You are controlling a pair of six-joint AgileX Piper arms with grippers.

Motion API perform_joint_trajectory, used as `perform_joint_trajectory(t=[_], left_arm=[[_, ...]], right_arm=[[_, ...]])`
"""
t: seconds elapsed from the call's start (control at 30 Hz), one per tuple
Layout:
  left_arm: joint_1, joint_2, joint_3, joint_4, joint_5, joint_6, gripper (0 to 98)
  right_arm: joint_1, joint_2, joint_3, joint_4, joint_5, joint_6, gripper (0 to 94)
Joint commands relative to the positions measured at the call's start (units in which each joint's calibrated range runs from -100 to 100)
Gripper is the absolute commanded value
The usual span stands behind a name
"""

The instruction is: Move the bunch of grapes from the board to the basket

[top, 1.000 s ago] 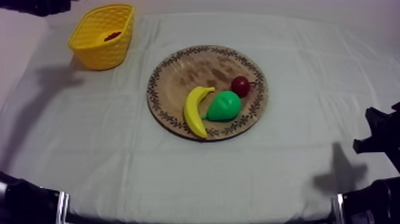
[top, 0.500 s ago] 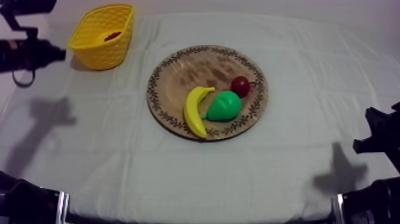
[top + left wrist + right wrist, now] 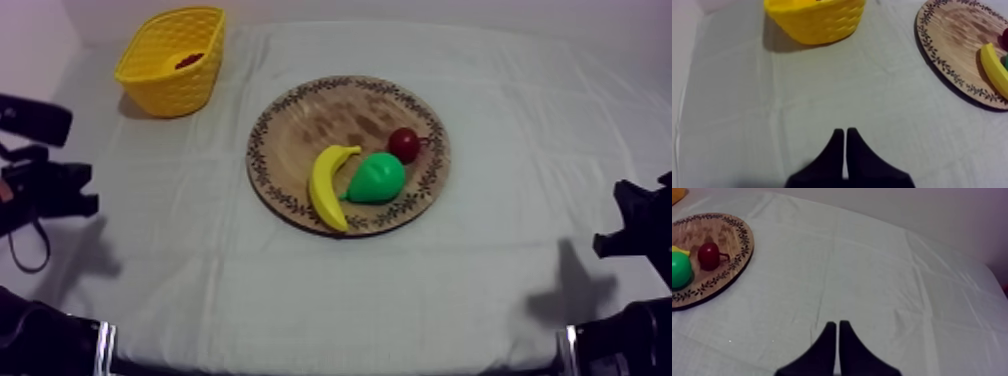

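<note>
**Top view.** A round wooden board with a patterned rim (image 3: 320,115) lies mid-table on the grey-white cloth of the table (image 3: 300,290). It carries a yellow toy banana (image 3: 325,185), a green toy pear (image 3: 378,178) touching it, and a small red fruit (image 3: 404,144) just beside the pear. No grapes lie on the board. Inside the yellow lattice-walled basket (image 3: 170,95), well apart from the board, a small dark reddish shape shows. It is taken to be the bunch of grapes (image 3: 188,61), by judgement only, since it is too small to confirm. The left arm (image 3: 45,190) sits at the table's left edge and the right arm (image 3: 640,225) at its right edge.

**Left wrist view.** The left claw (image 3: 845,131) has its fingers pressed together on nothing. It is over bare cloth, with the basket and the board's rim beyond it.

**Right wrist view.** The right claw (image 3: 837,323) is likewise pressed together and empty, over bare cloth well apart from the board.

**Step in hand (judgement).** The placing looks complete, and what is left is parking the left arm. To do this well:
- Keep the fingers together.
- Route the arm wide of the basket wall so nothing nudges or tips it.
- Leave the right arm idle.
- Confirm the basket's contents before calling the task done.
</note>
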Motion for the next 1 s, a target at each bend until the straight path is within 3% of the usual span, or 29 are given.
perform_joint_trajectory(t=[0.0,0.2,0.33,0.7,0.97], left_arm=[[-0.9,-10.0,4.1,1.05,1.4,-0.9,0.0],[-1.8,-21.4,10.7,3.44,3.8,-1.8,0.0],[-1.7,-25.7,12.1,3.86,5.4,-1.8,0.0],[0.2,-35.0,14.6,-1.69,-2.0,3.0,0.0],[0.2,-39.6,14.8,-2.25,-1.6,1.8,0.5]], right_arm=[[0.0,0.0,0.0,0.0,0.0,0.0,0.5],[0.0,0.0,0.0,0.0,0.0,0.0,0.5],[0.0,0.0,0.0,0.0,0.0,0.0,0.5],[0.0,0.0,0.0,0.0,0.0,0.0,0.5],[0.0,0.0,0.0,0.0,0.0,0.0,0.5]])
